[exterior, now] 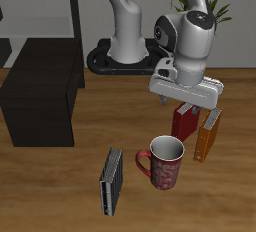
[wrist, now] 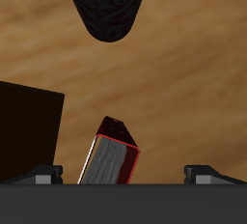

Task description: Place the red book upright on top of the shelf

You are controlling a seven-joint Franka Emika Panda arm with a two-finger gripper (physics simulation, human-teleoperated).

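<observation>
The red book [exterior: 183,122] stands upright on the table next to the orange book [exterior: 208,136]. In the wrist view I see its dark-red cover and pale page edges [wrist: 108,156] from above. My gripper [exterior: 187,105] hovers just above the red book's top edge, open and empty. In the wrist view the gripper [wrist: 123,175] has its fingertips [wrist: 39,176] spread wide, with the book's top between them. The shelf [exterior: 40,98] is the low black-brown cabinet far across the table, with nothing on its flat top.
A red patterned mug [exterior: 165,162] stands just in front of the books and also shows in the wrist view [wrist: 111,6]. A grey-black book [exterior: 111,182] stands near the front edge. A tall open-frame rack [exterior: 45,16] stands behind the shelf. A dark block [wrist: 29,131] sits beside the red book.
</observation>
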